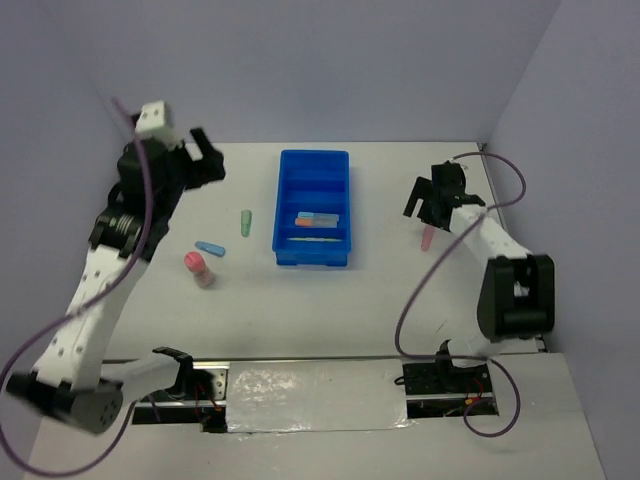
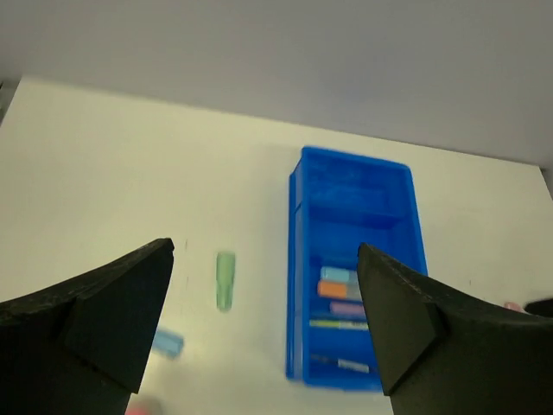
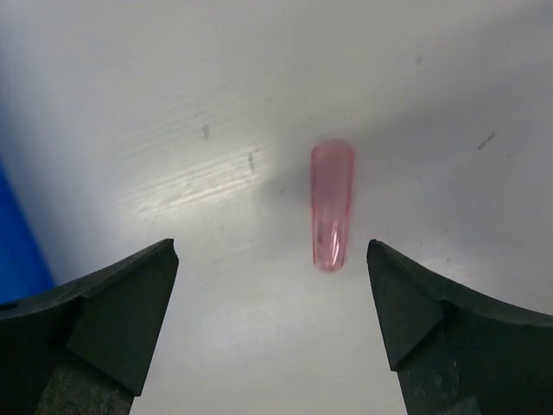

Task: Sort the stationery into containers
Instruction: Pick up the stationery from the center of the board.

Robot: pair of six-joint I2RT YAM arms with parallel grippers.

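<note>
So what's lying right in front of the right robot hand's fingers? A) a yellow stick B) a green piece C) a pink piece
C: the right wrist view shows a pink piece lying flat on the table, just ahead of the open right gripper.

A short translucent pink plastic marker-like piece [image 3: 332, 206] lies flat on the white table [image 3: 216, 104], just ahead of the right gripper [image 3: 270, 259] — its black fingers [image 3: 104, 320] spread wide, holding nothing. A sliver of bright blue plastic tray [image 3: 13, 242] shows at the left edge.
</note>
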